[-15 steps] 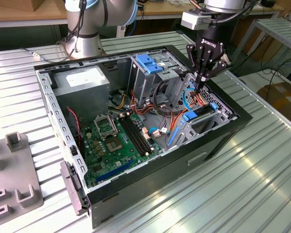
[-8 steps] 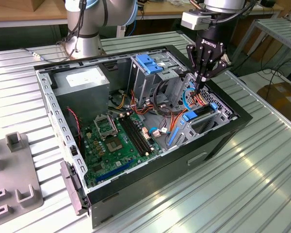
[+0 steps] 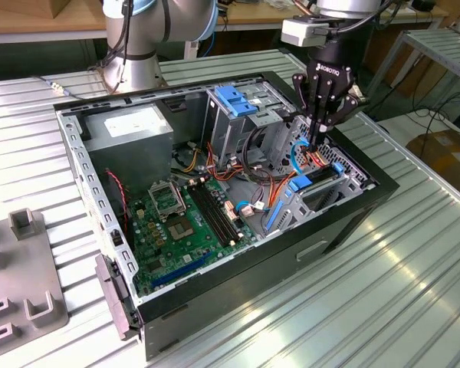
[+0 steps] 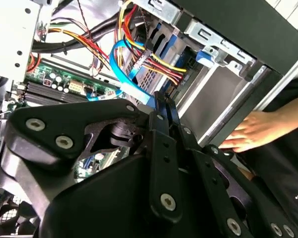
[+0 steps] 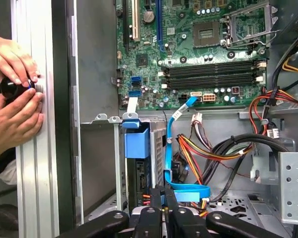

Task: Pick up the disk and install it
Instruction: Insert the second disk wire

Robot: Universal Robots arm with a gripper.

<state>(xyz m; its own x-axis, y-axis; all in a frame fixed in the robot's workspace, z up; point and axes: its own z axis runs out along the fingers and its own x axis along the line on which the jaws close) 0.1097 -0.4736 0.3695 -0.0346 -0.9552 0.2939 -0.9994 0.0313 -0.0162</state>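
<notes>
The disk (image 3: 308, 183) sits on edge in the drive bay at the case's front corner, its blue rails showing; in the first wrist view its dark edge (image 5: 139, 174) lies under a blue tab. My gripper (image 3: 316, 142) hangs at a slight tilt just above that bay, among red and orange cables. Its fingers are shut, tips together, with nothing visible between them. In both wrist views the fingertips (image 4: 162, 105) (image 5: 164, 194) sit close to a blue flat cable (image 5: 185, 190) and its plug.
The open computer case (image 3: 345, 222) lies on a slatted metal table, with its motherboard (image 3: 185, 222), grey power-supply box (image 3: 130, 130) and blue-latched upper cage (image 3: 234, 98). A person's hands (image 5: 12, 99) rest beside the case wall. A grey fixture (image 3: 23, 287) stands on the exterior view's left.
</notes>
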